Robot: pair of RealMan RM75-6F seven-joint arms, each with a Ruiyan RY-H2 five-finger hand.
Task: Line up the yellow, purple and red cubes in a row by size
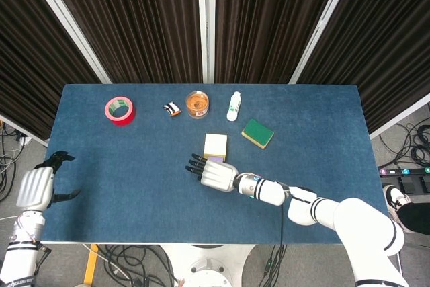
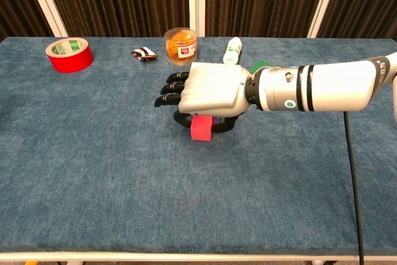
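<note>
Red cube (image 2: pixel 201 129) under our right hand (image 2: pixel 211 89), w/ thumb touching it; grip unclear. Left hand (image 1: pixel 37 187) open, idle.

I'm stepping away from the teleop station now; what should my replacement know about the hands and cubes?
Left hand: empty, fingers apart, at the table's left edge.
Right hand: palm down over the red cube; whether it grips it cannot be told.
Purple cube: a sliver shows behind the red one, under the hand.
Yellow cube: just beyond the hand.
Done: cubes gathered mid-table.
Left: confirm the row's size order, withdraw the hand.
</note>
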